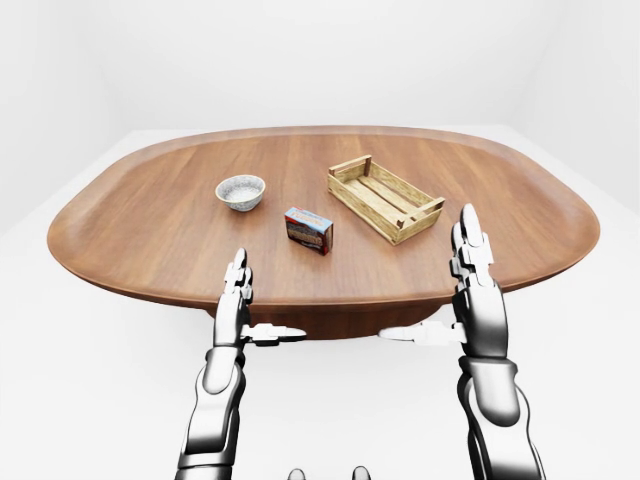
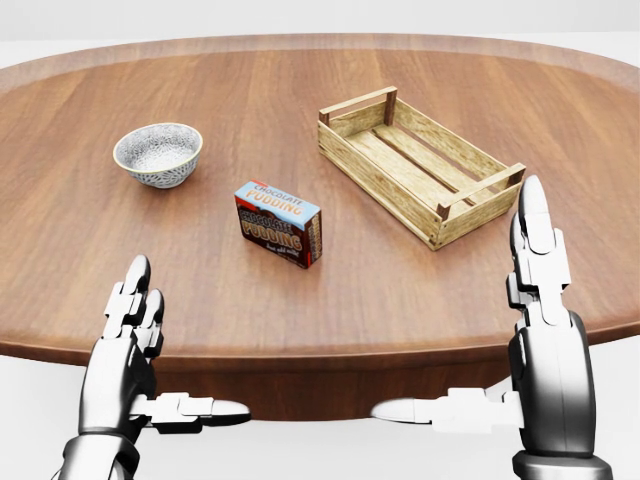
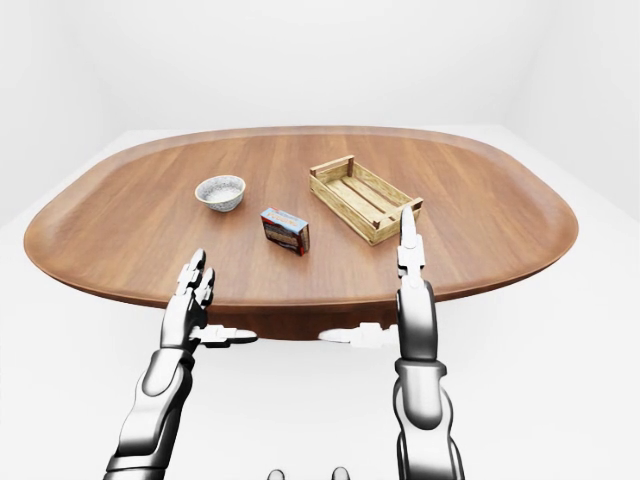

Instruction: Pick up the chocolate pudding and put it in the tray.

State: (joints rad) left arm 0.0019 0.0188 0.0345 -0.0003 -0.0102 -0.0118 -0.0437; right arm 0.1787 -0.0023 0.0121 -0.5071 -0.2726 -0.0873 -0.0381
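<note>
Pudding box (image 2: pixel 279 223) is standing on the tabletop (image 2: pixel 330 290), between the bowl (image 2: pixel 158 153) and the wooden tray (image 2: pixel 421 164), touching neither. Both hands are hanging by the near edge, fingers spread wide, holding nothing: left hand (image 2: pixel 133 345), right hand (image 2: pixel 535 330). A clumsy reach could be knocking the box flat or pushing it into the bowl.

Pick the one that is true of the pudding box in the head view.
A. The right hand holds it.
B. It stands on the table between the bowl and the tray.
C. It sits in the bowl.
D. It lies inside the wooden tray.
B: the pudding box stands on the table, right of the bowl, left of the tray, both hands clear.
</note>
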